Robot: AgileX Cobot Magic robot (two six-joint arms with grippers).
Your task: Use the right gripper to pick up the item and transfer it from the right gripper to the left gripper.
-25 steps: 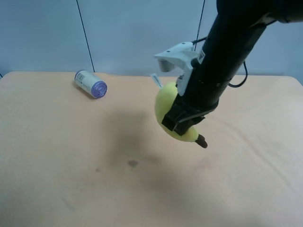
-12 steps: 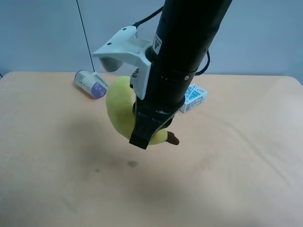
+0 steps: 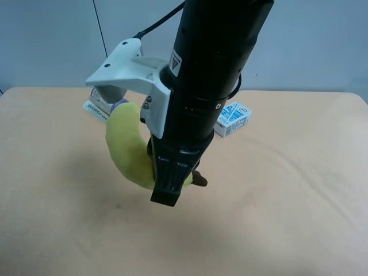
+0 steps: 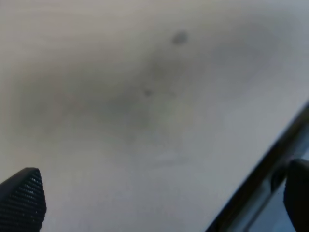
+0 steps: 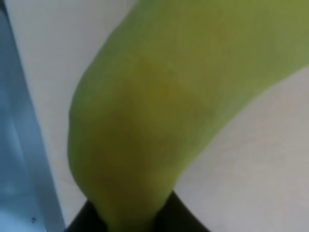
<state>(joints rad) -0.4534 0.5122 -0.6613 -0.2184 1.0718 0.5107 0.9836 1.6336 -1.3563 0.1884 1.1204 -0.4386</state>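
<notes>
The yellow plush banana [image 3: 127, 155] hangs above the tan table, curved, with its dark brown stem tip [image 3: 199, 179] pointing to the exterior high view's right. My right gripper [image 3: 169, 183], on the black arm with the white bracket [image 3: 123, 66], is shut on the banana's lower part. In the right wrist view the banana [image 5: 159, 106] fills the picture, pinched between the black fingers of the gripper [image 5: 135, 220]. My left gripper [image 4: 159, 198] shows only in the left wrist view, open and empty over bare table. It does not show in the exterior high view.
A blue-and-white carton [image 3: 232, 118] lies on the table [image 3: 287, 201] behind the arm. The purple-lidded can [image 3: 96, 109] lies at the back left, mostly hidden by the white bracket. A dark edge [image 4: 260, 179] crosses the left wrist view.
The right arm has carried the banana toward the exterior high view's left and closer to the camera. The carton has come into view and the can is now mostly covered.
</notes>
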